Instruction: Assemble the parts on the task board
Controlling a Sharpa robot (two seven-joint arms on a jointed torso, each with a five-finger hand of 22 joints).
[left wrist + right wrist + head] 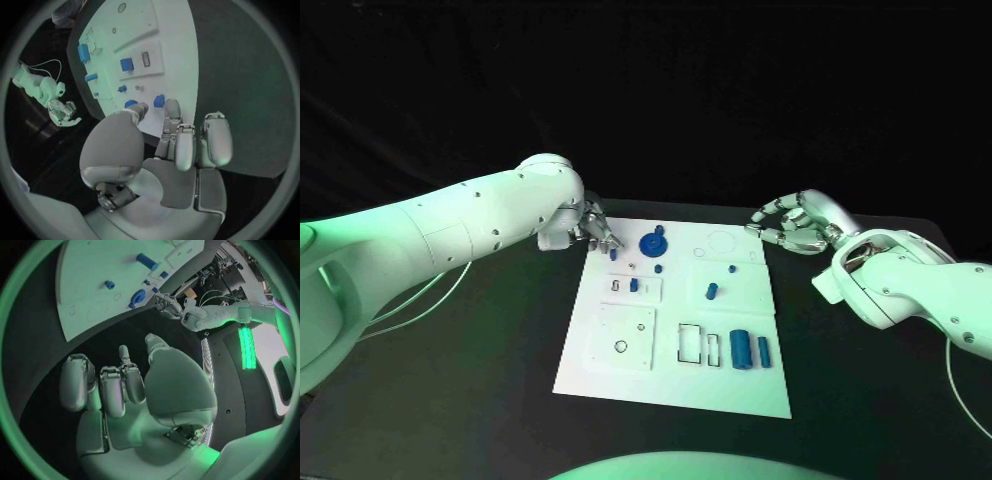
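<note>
Task board (678, 385) lies flat mid-table, a white plate, near edge toward the robot. On its near half: two blue cylinders (749, 350) lying side by side at the right, just beside an outlined rectangular slot; a square panel with a small ring at the left.

Mid-board: a small blue peg (711, 291) right of centre, another blue piece (635, 285) beside a small rectangular recess to the left.

Far half: a blue round knobbed part (655, 241) near the far left corner, a faint circular outline to its right.

Left hand (596, 229) sits over the board's far left corner, fingertips down at a small blue part (159, 100) there, not pinching it; whether it is touched, cannot tell.

Right hand (795, 224) hovers off the board's far right corner over black table (473, 400), fingers loosely curled, nothing in them.
</note>
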